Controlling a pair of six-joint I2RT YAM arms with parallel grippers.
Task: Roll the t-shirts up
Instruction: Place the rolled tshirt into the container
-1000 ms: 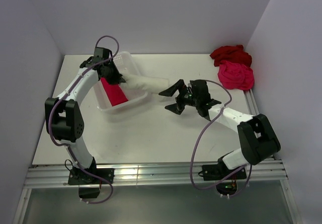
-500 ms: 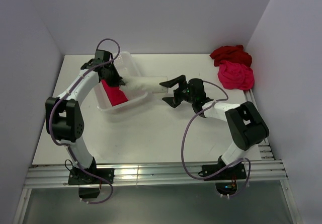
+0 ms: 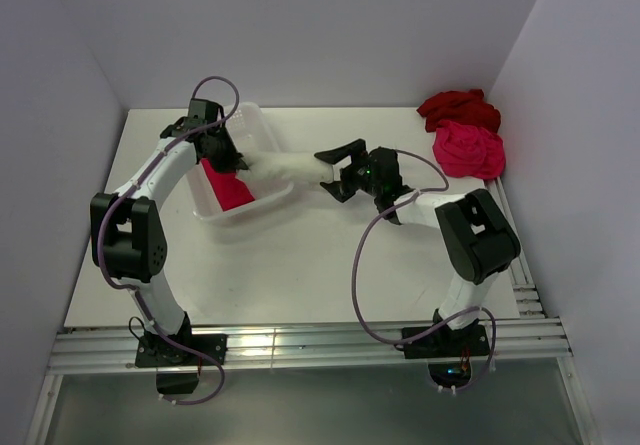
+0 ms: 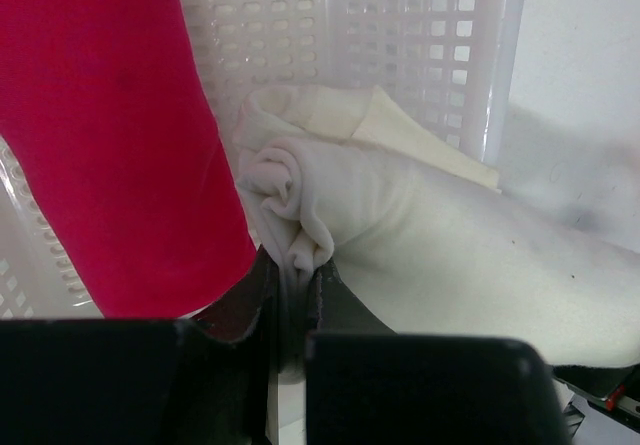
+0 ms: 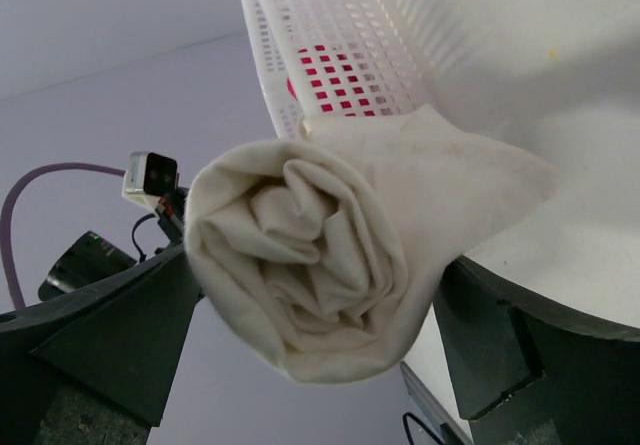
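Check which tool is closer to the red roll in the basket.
Left. The left tool, shut on the cream shirt, sits right beside the red roll in the basket; the right tool stands open at the shirt's far end, outside the basket.

Overhead, the top camera looks down from the near side at the whole table [image 3: 300,265], basket [image 3: 262,125] left of centre. Both wrist cameras sit close: left's over the basket, right's just outside, sharing the cream-white t-shirt [image 5: 300,255].

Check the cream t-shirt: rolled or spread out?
Rolled. The cream t-shirt shows spiral layers at its end. The left gripper pinches the other end at the basket, and the open right gripper straddles the roll.
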